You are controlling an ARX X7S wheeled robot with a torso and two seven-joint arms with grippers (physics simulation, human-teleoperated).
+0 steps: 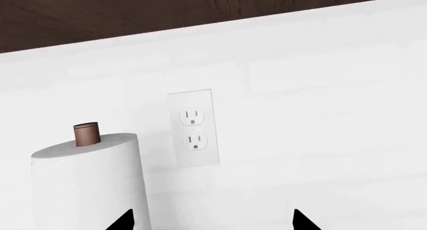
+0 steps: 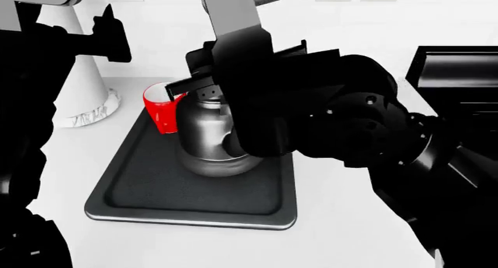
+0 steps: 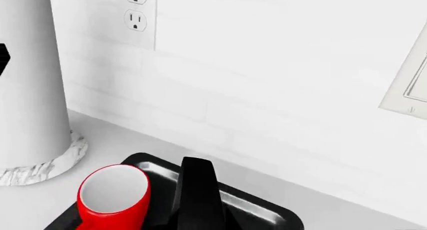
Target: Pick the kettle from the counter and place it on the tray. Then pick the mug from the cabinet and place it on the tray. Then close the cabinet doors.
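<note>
White counter carries the tray, where the kettle and the tilted mug touch. Right gripper hides behind its arm; its state I cannot tell. Left gripper, fingers apart, faces the wall, so cabinet doors lie elsewhere.

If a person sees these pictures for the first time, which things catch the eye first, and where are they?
The bright red mug stands out first, sitting on the dark tray right beside the kettle, at the tray's far left part. Next comes the robot's bulky black right arm, which reaches over the kettle and hides part of it in the head view. The wall outlet beside the paper towel roll dominates the left wrist view.
</note>
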